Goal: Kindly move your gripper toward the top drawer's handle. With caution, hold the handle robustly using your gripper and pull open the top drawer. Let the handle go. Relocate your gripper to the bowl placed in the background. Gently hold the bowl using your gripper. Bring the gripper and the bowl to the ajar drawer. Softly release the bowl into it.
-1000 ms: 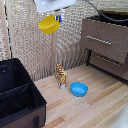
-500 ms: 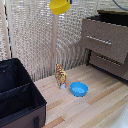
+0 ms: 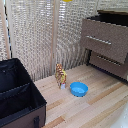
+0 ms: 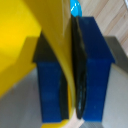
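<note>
While the exterior view only catches a sliver of the small round yellow plastic bowl (image 3: 66, 1) right at the top edge of the picture, the wrist view makes up for it: the pincer (image 4: 71, 75) is clamped tight on the bowl's thin wall, with one blue-tipped finger (image 4: 95, 70) on each side of the yellow rim. So the bowl is hanging high in the air, well above the light wooden tabletop (image 3: 95, 110).

The dark brown dresser sits at the exterior view's right, and its top drawer (image 3: 107, 40) looks pulled out a bit, though honestly it's blurry enough that I can't swear by how far. You can make out the handle (image 3: 98, 39), a thin silver bar across the drawer front, and a matching lower drawer (image 3: 110, 64) under it.

Down on the tabletop there's a round blue bowl (image 3: 78, 89), a small orange-and-tan figurine (image 3: 60, 76) just beside it, and a black fabric case (image 3: 17, 97) at the exterior view's left. A pale woven screen (image 3: 45, 35) stands behind it all.
</note>
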Controlling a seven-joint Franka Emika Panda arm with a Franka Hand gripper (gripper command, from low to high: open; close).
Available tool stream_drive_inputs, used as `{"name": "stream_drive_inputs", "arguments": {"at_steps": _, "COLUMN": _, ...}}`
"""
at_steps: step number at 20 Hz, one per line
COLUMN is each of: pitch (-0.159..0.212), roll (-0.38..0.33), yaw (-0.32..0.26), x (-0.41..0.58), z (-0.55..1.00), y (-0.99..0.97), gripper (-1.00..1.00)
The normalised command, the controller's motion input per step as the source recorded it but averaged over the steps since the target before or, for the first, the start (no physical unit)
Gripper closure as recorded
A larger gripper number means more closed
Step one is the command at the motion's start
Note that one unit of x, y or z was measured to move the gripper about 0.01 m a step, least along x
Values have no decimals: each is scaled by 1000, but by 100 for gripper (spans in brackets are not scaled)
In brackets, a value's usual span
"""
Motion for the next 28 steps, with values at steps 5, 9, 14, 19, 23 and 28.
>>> {"name": "stream_drive_inputs", "arguments": {"at_steps": 5, "pitch": -36, "roll": 100, "yaw": 0, "x": -170, "z": 312, "y": -974, "gripper": 100}}
{"name": "stream_drive_inputs", "arguments": {"at_steps": 9, "pitch": 0, "roll": 85, "yaw": -6, "x": -619, "z": 54, "y": -870, "gripper": 100}}
{"name": "stream_drive_inputs", "arguments": {"at_steps": 14, "pitch": 2, "roll": 82, "yaw": -1, "x": -750, "z": 71, "y": -837, "gripper": 100}}
{"name": "stream_drive_inputs", "arguments": {"at_steps": 19, "pitch": 7, "roll": 41, "yaw": -35, "x": -770, "z": -191, "y": -759, "gripper": 100}}
{"name": "stream_drive_inputs", "arguments": {"at_steps": 23, "pitch": 5, "roll": 0, "yaw": -9, "x": -650, "z": -641, "y": -291, "gripper": 100}}
{"name": "stream_drive_inputs", "arguments": {"at_steps": 28, "pitch": -20, "roll": 0, "yaw": 100, "x": -155, "z": -743, "y": 87, "gripper": 100}}
